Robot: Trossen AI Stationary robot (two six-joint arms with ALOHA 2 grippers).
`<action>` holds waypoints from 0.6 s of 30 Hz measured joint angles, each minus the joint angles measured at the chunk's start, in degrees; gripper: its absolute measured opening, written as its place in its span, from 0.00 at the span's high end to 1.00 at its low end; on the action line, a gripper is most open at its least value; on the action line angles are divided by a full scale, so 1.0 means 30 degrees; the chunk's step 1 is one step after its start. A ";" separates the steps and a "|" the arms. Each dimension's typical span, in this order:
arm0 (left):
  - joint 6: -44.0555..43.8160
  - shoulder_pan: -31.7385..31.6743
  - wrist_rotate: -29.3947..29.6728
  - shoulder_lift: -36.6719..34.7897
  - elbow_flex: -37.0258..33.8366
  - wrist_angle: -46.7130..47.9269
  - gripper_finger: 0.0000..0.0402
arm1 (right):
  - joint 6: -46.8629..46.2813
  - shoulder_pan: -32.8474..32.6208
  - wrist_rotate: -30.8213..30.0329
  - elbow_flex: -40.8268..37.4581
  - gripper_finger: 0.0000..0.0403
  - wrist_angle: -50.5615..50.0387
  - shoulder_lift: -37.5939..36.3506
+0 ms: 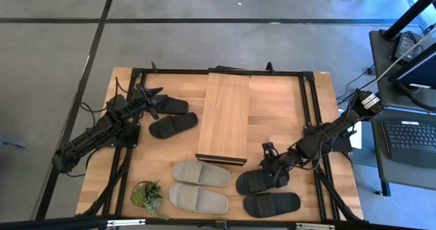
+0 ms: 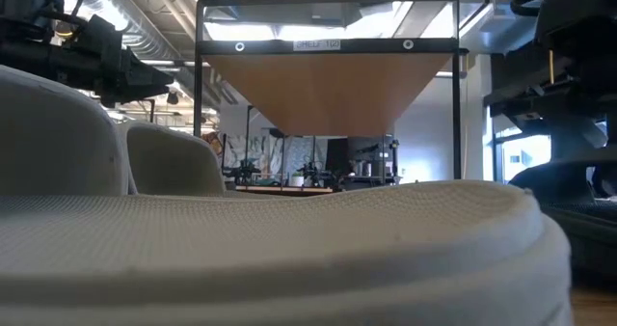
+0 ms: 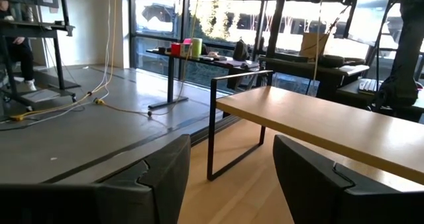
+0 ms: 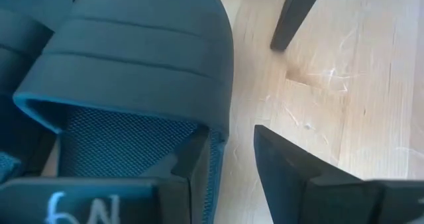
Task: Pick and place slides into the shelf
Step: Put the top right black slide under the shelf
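Six slides (image 1: 201, 173) beside shelf (image 1: 224, 117)

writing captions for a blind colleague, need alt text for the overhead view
Seen from above, a wood-topped shelf stands mid-table with six slides around it. The right gripper is at a black slide in the pair at lower right. The left gripper is by the black pair at upper left; a beige pair and a plant lie below.
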State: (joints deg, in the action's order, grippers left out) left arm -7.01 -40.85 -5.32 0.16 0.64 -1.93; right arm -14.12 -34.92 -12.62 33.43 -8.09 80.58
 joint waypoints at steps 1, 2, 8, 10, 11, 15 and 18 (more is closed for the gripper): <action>0.0005 -0.0002 0.0000 -0.0002 0.0000 0.0000 0.48 | 0.0189 0.0007 0.0000 0.0000 0.70 0.0140 0.0005; 0.0007 -0.0002 0.0000 -0.0004 0.0000 0.0003 0.48 | 0.0324 0.0007 -0.0007 0.0000 0.71 0.0305 0.0005; 0.0015 -0.0002 0.0000 -0.0007 0.0000 0.0007 0.48 | 0.0918 0.0041 -0.0288 0.0000 0.80 0.0628 0.0001; 0.0015 -0.0002 0.0003 -0.0004 0.0003 0.0007 0.48 | 0.0914 0.0092 -0.0279 0.0000 0.85 0.0625 -0.0002; 0.0015 0.0000 0.0007 -0.0002 0.0002 0.0007 0.48 | 0.0903 0.0114 -0.0281 0.0000 0.88 0.0628 0.0003; 0.0022 0.0001 0.0025 -0.0004 0.0000 0.0011 0.48 | 0.0829 0.0117 -0.0284 0.0000 0.97 0.0630 -0.0002; 0.0022 0.0000 0.0034 -0.0007 0.0000 0.0015 0.48 | 0.0303 0.0117 -0.0283 0.0000 0.97 0.0623 -0.0002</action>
State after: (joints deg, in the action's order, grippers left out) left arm -6.94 -40.85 -5.22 0.14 0.64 -1.89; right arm -13.21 -34.57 -13.47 33.43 -6.22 80.58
